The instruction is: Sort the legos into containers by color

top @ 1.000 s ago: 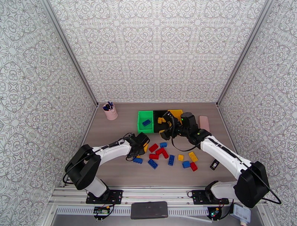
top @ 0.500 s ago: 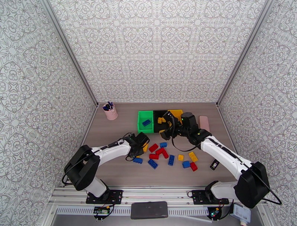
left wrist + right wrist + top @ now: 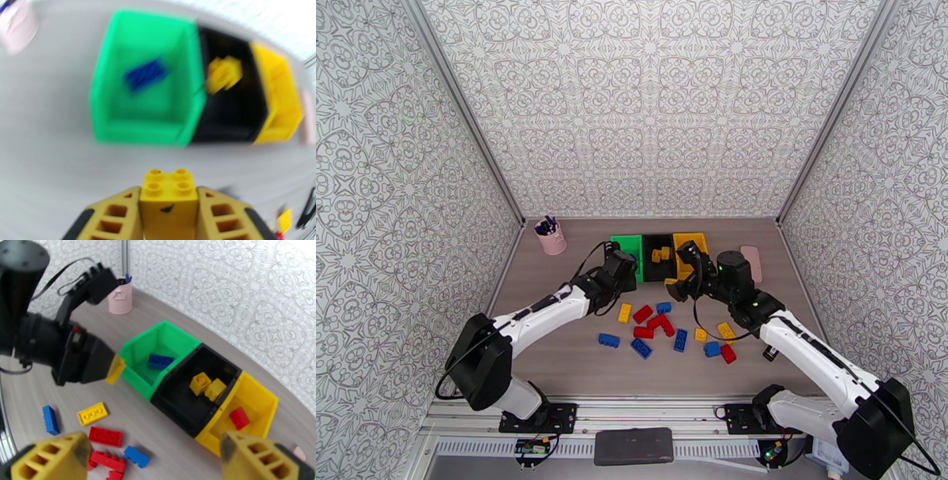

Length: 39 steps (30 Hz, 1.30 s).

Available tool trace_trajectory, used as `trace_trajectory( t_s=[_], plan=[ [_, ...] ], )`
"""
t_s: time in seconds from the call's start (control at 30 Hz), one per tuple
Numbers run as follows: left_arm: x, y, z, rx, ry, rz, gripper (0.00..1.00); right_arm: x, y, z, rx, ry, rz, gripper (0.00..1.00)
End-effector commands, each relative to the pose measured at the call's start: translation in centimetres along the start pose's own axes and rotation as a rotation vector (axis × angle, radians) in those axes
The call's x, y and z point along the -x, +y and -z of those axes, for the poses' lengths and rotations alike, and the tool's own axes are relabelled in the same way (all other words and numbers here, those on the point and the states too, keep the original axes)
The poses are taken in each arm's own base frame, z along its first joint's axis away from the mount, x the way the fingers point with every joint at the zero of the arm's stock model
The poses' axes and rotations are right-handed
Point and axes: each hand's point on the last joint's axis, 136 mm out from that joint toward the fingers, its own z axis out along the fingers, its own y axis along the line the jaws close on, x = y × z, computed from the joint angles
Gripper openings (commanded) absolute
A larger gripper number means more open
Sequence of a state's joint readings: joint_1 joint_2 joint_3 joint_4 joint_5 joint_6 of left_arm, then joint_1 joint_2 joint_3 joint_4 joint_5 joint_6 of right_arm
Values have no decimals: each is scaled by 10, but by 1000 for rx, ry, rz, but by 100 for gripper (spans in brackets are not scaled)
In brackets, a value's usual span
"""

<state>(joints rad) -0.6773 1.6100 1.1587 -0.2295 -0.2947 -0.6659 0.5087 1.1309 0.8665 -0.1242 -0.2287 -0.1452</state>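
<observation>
Legos (image 3: 654, 322) go by colour, so the left gripper (image 3: 619, 267), clamped on a yellow brick (image 3: 169, 189) just near of the green bin (image 3: 138, 376), likely aims right for the black bin (image 3: 177, 407) and its yellows (image 3: 207, 387); right gripper (image 3: 154, 449) gapes empty.

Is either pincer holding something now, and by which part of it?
The left pincer holds a yellow brick by two opposite side walls, studs pointing outward. The right pincer is open and holds nothing.
</observation>
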Motion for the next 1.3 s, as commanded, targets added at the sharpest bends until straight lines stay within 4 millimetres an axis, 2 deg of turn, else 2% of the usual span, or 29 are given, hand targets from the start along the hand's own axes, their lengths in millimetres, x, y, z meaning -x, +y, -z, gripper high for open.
trace_trajectory(
  t_s=[0.0, 0.13, 0.27, 0.37, 0.43, 0.53, 0.7, 0.8, 0.93, 1.03, 1.1, 1.27],
  plan=[
    [34, -42, -19, -141, -113, -49, 30, -3, -10, 6, -57, -10, -21, 90],
    [43, -58, -45, -156, -123, -62, 30, -4, -12, 9, -69, -10, -29, 90],
    [42, -59, -78, -128, -101, -53, 30, -6, -14, 10, -80, -8, -37, 90],
    [40, -59, -96, -138, -86, -41, 30, -8, -15, 11, -85, -1, -38, 90],
    [40, -62, -104, -147, -78, -45, 30, -9, -16, 12, -91, 2, -37, 90],
    [45, -66, -105, -155, -84, -76, 39, -9, -18, 14, -99, 3, -36, 90],
    [67, -72, -78, -181, -155, -138, 66, -7, -19, 17, -111, -2, -48, 90],
    [78, -79, -53, -228, -197, -175, 78, -7, -23, 18, -132, -16, -82, 89],
    [81, -85, -14, -300, -245, -234, 92, -8, -35, 17, -190, -34, -168, 88],
    [73, -86, 14, -342, -275, -296, 99, -13, -44, 19, -234, -22, -259, 88],
    [64, -87, 29, -377, -280, -343, 100, -20, -48, 22, -264, 5, -328, 88],
    [29, -90, 67, -492, -237, -517, 100, -58, -50, 33, -336, 152, -492, 86]
  ],
)
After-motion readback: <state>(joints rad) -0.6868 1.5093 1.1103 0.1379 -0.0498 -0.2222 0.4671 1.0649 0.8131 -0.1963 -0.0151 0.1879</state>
